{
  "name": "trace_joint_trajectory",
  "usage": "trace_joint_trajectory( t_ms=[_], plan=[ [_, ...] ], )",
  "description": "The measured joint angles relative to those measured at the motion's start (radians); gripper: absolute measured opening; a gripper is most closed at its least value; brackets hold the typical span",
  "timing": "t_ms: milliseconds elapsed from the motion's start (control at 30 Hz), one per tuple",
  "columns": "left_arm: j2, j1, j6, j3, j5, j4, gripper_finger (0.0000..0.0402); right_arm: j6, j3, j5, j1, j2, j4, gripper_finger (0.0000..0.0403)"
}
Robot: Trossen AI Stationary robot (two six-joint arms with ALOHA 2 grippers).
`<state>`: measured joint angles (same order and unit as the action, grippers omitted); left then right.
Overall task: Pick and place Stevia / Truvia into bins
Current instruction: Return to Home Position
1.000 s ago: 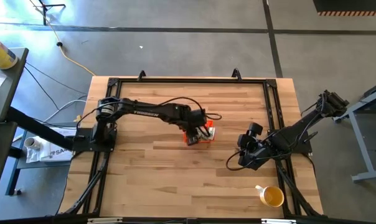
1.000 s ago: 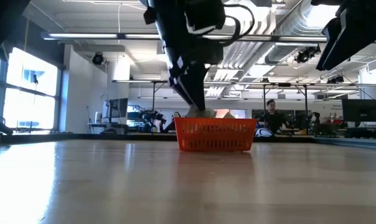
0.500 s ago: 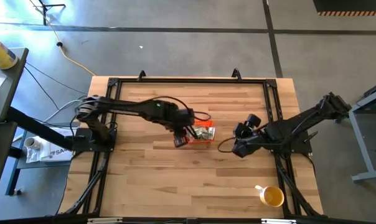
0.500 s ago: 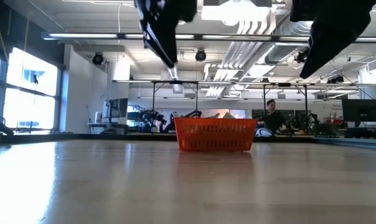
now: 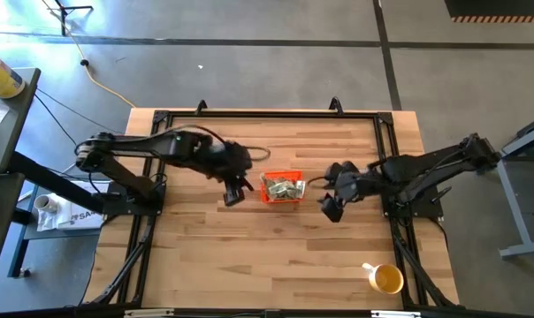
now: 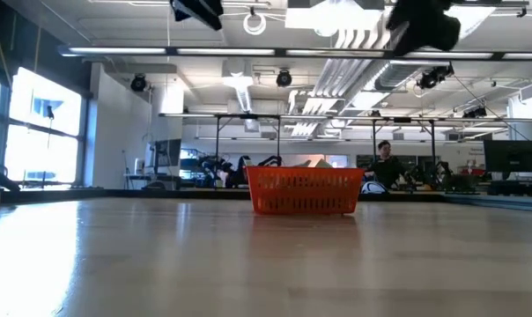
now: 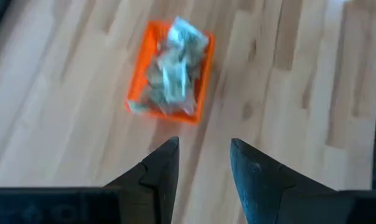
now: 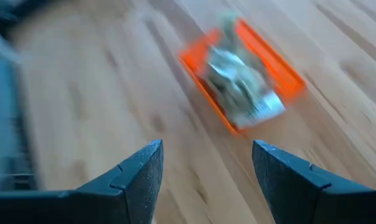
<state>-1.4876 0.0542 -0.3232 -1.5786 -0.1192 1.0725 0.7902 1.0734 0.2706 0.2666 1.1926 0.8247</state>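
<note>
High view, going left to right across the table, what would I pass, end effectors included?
Left end effector, open → orange bin holding the sweetener packets → right end effector, open → yellow cup, lower in the picture than the rest.
</note>
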Motion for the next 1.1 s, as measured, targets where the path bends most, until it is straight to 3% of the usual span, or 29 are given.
trace_joint_trajectory(
  t_ms=[100,333,433,600,733,967,1100],
  plan=[
    [0.075,-0.04,0.077,0.098,0.06,-0.138,0.0178,-0.085,-0.005,-0.068,-0.054,-0.043,-0.096,0.0236],
    [0.378,-0.171,0.072,0.6,0.428,-0.622,0.0177,-0.08,-0.216,-0.139,-0.196,-0.249,-0.233,0.0236],
    [0.503,-0.215,0.043,0.751,0.502,-0.738,0.0177,-0.065,-0.338,-0.176,-0.257,-0.377,-0.387,0.0236],
    [0.683,-0.281,0.03,0.898,0.503,-0.786,0.0177,-0.106,-0.551,-0.237,-0.337,-0.584,-0.747,0.0236],
    [0.795,-0.329,0.028,0.971,0.504,-0.834,0.0177,-0.136,-0.674,-0.266,-0.368,-0.709,-0.899,0.0236],
    [0.889,-0.362,-0.024,1.031,0.366,-0.884,0.0177,-0.143,-0.732,-0.237,-0.39,-0.837,-0.815,0.0236],
    [0.89,-0.362,-0.093,1.035,0.288,-0.82,0.0177,-0.144,-0.732,-0.124,-0.392,-0.861,-0.701,0.0236]
  ],
)
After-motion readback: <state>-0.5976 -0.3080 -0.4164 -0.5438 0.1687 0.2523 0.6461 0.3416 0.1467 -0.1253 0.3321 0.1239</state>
